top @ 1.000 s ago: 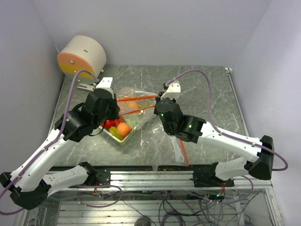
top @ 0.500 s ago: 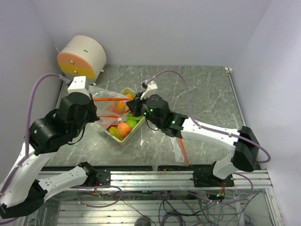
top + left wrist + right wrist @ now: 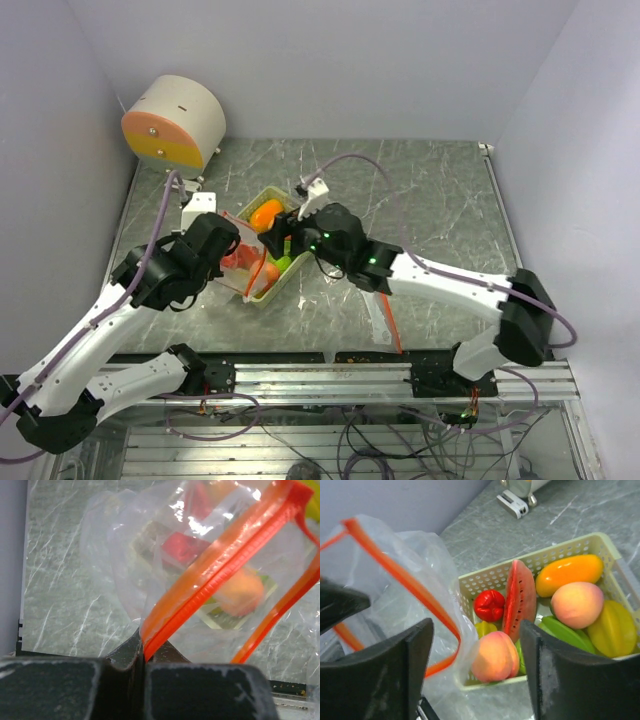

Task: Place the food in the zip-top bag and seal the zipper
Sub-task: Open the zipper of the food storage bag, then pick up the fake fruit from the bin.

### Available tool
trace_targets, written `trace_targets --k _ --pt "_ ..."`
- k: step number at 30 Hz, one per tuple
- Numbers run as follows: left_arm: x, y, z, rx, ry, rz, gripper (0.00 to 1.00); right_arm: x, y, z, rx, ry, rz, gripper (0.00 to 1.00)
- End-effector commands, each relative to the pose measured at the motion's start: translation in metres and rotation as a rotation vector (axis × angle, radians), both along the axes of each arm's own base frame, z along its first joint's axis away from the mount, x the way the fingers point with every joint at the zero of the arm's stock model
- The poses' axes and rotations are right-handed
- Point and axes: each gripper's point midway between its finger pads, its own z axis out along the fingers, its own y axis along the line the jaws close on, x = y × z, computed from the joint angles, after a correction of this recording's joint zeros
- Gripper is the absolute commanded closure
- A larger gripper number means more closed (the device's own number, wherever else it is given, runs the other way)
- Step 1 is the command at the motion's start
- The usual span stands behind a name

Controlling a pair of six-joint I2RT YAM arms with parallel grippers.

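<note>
The food lies in a pale yellow-green tray (image 3: 485, 577): an orange mango (image 3: 569, 572), a watermelon slice (image 3: 520, 597), a red pepper (image 3: 490, 605), two peaches (image 3: 495, 656) (image 3: 577, 604), and yellow and green pieces. My right gripper (image 3: 480, 665) is open just above the near peach, holding nothing. The clear zip-top bag (image 3: 395, 580) with its orange zipper hangs open at the tray's left side. My left gripper (image 3: 144, 652) is shut on the bag's zipper edge (image 3: 220, 565). From above, the tray (image 3: 284, 281), left gripper (image 3: 228, 258) and right gripper (image 3: 278, 243) sit close together.
A round white and orange device (image 3: 175, 120) stands at the back left corner. Another flat bag with an orange strip (image 3: 385, 320) lies near the table's front edge under my right arm. Walls close in on the left, back and right.
My right gripper let go of the bag and opened over the tray. My left arm drew the bag down and toward the tray's near-left side.
</note>
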Motion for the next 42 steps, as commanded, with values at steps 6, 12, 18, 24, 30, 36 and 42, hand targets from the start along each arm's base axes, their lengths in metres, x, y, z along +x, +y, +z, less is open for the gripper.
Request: trace_targets --k 6,12,18,24,30,36,42 --pt "-0.002 0.029 0.027 0.003 -0.108 0.143 0.93 -0.017 -0.073 0.067 0.051 -0.203 -0.07 0.11" --pt "-0.004 0.057 0.056 0.064 -0.205 0.25 0.93 -0.008 -0.061 0.024 -0.115 -0.13 -0.061 0.1" --pt "-0.008 0.076 0.066 0.132 -0.242 0.319 0.93 -0.014 -0.02 -0.02 -0.202 -0.07 0.112 0.0" --pt "-0.008 0.075 0.064 0.113 -0.261 0.301 0.93 -0.018 0.017 -0.073 -0.298 0.05 0.219 0.0" --pt "-0.005 0.067 0.058 0.091 -0.248 0.266 0.93 -0.019 0.032 -0.117 -0.395 0.122 0.207 0.0" --pt "-0.005 0.065 0.056 0.08 -0.253 0.255 0.93 -0.015 0.028 -0.153 -0.485 0.189 0.167 0.0" --pt "-0.004 0.064 0.055 0.071 -0.256 0.245 0.93 -0.015 0.027 -0.169 -0.507 0.216 0.157 0.03"
